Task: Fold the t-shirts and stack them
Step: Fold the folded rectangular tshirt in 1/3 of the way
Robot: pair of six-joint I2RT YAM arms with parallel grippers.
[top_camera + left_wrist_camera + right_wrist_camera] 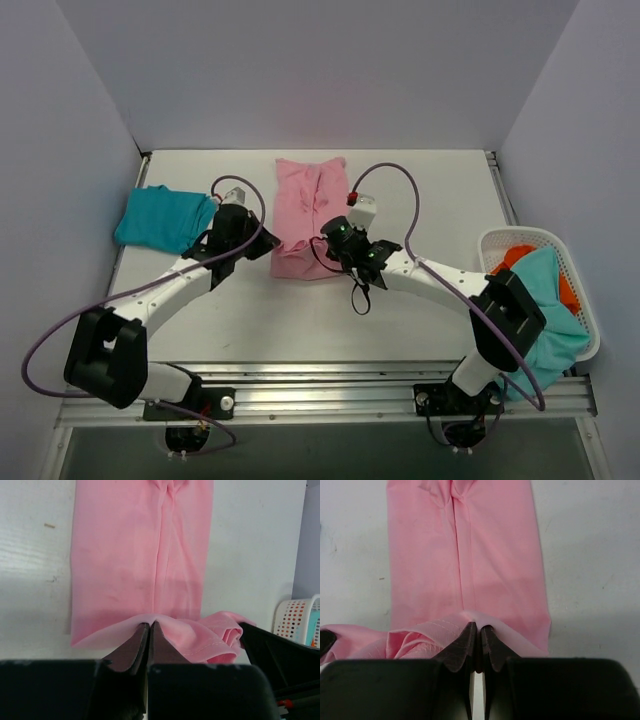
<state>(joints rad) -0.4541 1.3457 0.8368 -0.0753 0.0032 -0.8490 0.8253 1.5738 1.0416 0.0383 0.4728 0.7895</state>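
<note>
A light pink t-shirt (308, 205) lies as a long narrow strip at the table's middle back; it also shows in the left wrist view (140, 555) and the right wrist view (465, 555). My left gripper (262, 243) is shut on the shirt's near left hem (149, 621). My right gripper (335, 240) is shut on the near right hem (476, 625). Both pinch the near edge a little off the table, with a bunched fold of cloth between them. A folded teal t-shirt (163, 218) lies at the far left.
A white lattice basket (585, 300) stands at the right edge holding orange cloth (520, 258) and teal cloth (545, 310) that spills over its near side. White walls enclose the table on three sides. The basket also shows in the left wrist view (295, 620).
</note>
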